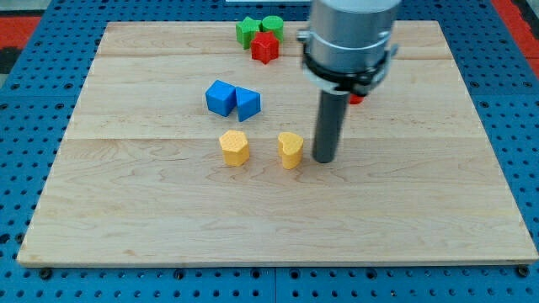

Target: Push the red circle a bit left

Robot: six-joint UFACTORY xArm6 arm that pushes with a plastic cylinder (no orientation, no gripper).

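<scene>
The red circle (357, 98) is almost wholly hidden behind the arm; only a small red sliver shows at the right of the rod, near the view's upper right of centre. My tip (324, 158) rests on the wooden board (421, 210), below and left of that sliver and just right of a yellow block (290, 149).
A second yellow block (235, 147) lies left of the first. A blue cube (221, 98) and a blue block (248, 103) touch above them. A red star (264, 48), a green star (247, 31) and a green cylinder (272, 25) cluster at the top edge.
</scene>
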